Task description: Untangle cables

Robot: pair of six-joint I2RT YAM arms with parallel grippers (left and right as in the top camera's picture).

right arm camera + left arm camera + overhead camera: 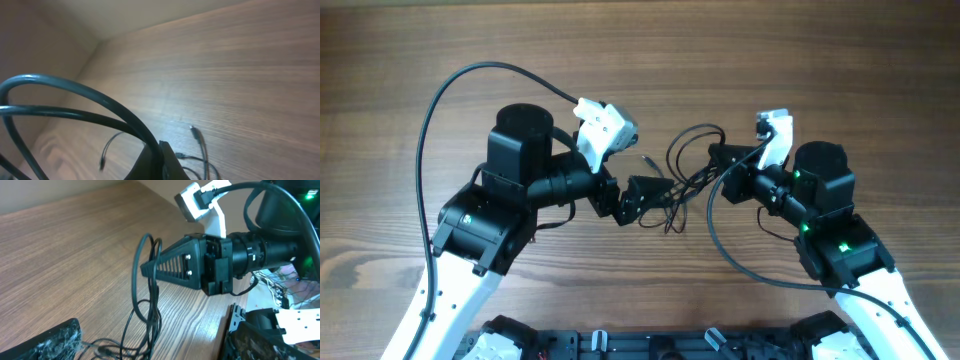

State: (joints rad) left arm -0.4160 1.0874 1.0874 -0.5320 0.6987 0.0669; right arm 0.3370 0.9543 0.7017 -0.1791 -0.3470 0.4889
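The cables [672,200] are thin black wires in loose loops held up off the wooden table, between my two grippers. One loop [692,140] rises toward my right gripper [714,156], which is shut on it. The left wrist view shows this: the ribbed fingertips [146,270] pinch the upright loop [135,287]. My left gripper [645,192] is open and high above the table, with strands [125,345] hanging between its spread fingers. In the right wrist view the shut jaws [161,150] hold a wire, and a plug end [194,131] lies on the table beyond.
Thick black arm cables [720,240] arc over the table at the left [430,120] and in front of the right arm. Loops of the held cable fill the near left of the right wrist view [75,95]. The table's front edge and robot bases [650,345] are well behind the grippers.
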